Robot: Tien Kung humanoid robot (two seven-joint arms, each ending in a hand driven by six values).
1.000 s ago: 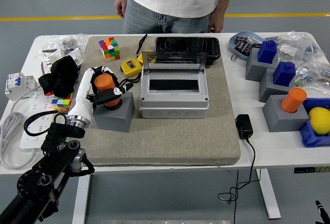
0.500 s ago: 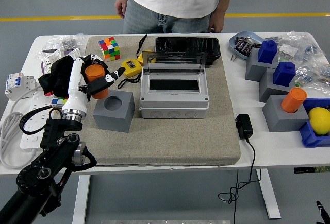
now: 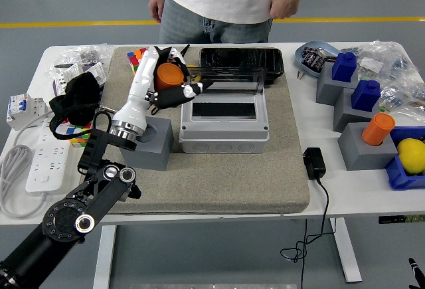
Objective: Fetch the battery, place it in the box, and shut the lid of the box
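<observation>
My left hand point(image 3: 166, 84) grips the orange battery point(image 3: 169, 76), raised above the grey block point(image 3: 147, 144) below my wrist; just right of my fingertips sits the open grey box point(image 3: 224, 117), lid point(image 3: 224, 80) upright.

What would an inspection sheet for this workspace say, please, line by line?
Surface: white table with a beige felt mat.
Job's things: orange cylinder battery in the left hand, beside the grey plastic box, whose clear lid stands open.
Clutter: grey foam block with empty hole; colourful puzzle cube; blue blocks; second orange cylinder; yellow fruit.
Hands: left grasps the battery; right just shows at the bottom right corner.
Cables: black adapter cable; white power strip.
Surroundings: person at far side.
</observation>
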